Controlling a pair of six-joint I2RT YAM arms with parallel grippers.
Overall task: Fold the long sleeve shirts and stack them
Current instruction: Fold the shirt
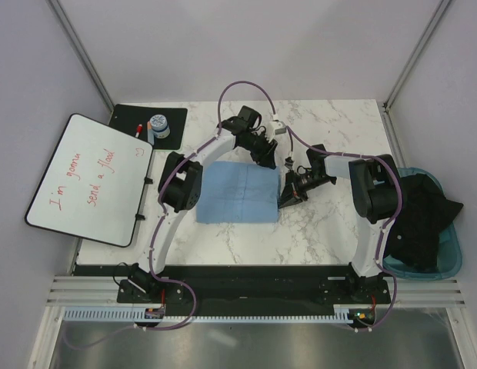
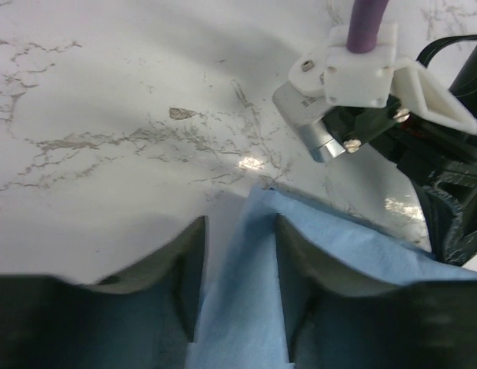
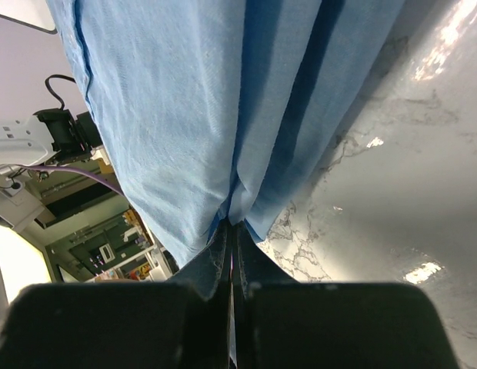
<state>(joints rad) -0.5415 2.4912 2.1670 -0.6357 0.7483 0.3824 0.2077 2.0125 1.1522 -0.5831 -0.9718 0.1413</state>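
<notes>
One light-blue long sleeve shirt (image 1: 238, 192) lies folded into a rectangle on the marble table. My left gripper (image 1: 266, 159) is at its far right corner. In the left wrist view the gripper (image 2: 238, 224) is open, its fingers low on either side of the shirt's corner (image 2: 338, 246). My right gripper (image 1: 289, 198) is at the shirt's right edge. In the right wrist view it (image 3: 231, 227) is shut on the shirt's edge (image 3: 169, 115), and the cloth runs away from the fingertips in folds.
A whiteboard (image 1: 92, 178) with red writing lies at the left. A black mat (image 1: 171, 127) behind it holds a small blue-lidded jar (image 1: 158, 124) and a marker. A teal bin (image 1: 451, 247) of dark clothes stands at the right edge.
</notes>
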